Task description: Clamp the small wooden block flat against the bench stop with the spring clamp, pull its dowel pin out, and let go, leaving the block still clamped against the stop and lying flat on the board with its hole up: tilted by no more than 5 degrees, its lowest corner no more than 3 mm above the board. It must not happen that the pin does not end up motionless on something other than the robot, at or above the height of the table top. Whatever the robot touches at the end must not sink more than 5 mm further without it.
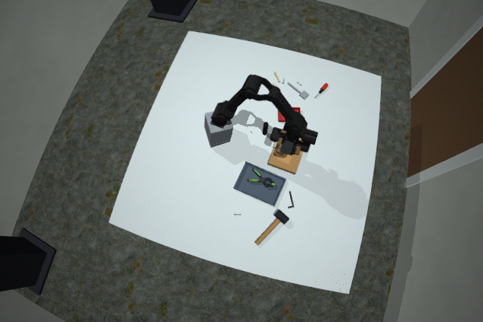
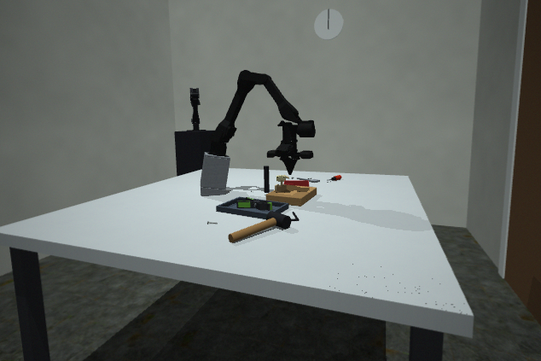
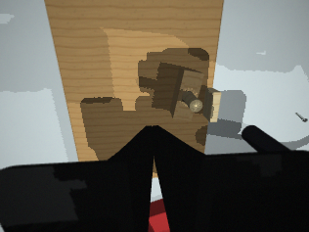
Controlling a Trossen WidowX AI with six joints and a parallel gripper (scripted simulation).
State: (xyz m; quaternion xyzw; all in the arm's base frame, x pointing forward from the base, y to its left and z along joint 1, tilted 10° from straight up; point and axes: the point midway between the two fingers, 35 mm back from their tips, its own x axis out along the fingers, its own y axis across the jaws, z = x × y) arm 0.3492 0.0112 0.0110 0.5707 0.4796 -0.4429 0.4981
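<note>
The wooden board [image 1: 286, 157] lies right of the table's middle; it also shows in the side view [image 2: 291, 195] and the wrist view [image 3: 137, 72]. The small wooden block [image 3: 177, 92] sits on it near one edge, with its dowel pin [image 3: 196, 104] sticking up; the pin also shows in the side view [image 2: 281, 178]. My gripper [image 3: 152, 132] [image 2: 289, 170] is shut and empty. It points down and hovers above the board, beside the block and not touching it. The spring clamp [image 1: 263, 181], with green handles, lies in a dark tray [image 1: 259, 183]. I cannot make out the bench stop clearly.
A hammer [image 1: 271, 226] and a hex key [image 1: 290, 199] lie in front of the tray. A black cylinder [image 2: 265, 178] stands beside the board. A red flat object [image 1: 295, 109] lies behind it. A screwdriver [image 1: 321, 89] and small parts lie farther back. The arm's grey base [image 1: 217, 131] stands to the left.
</note>
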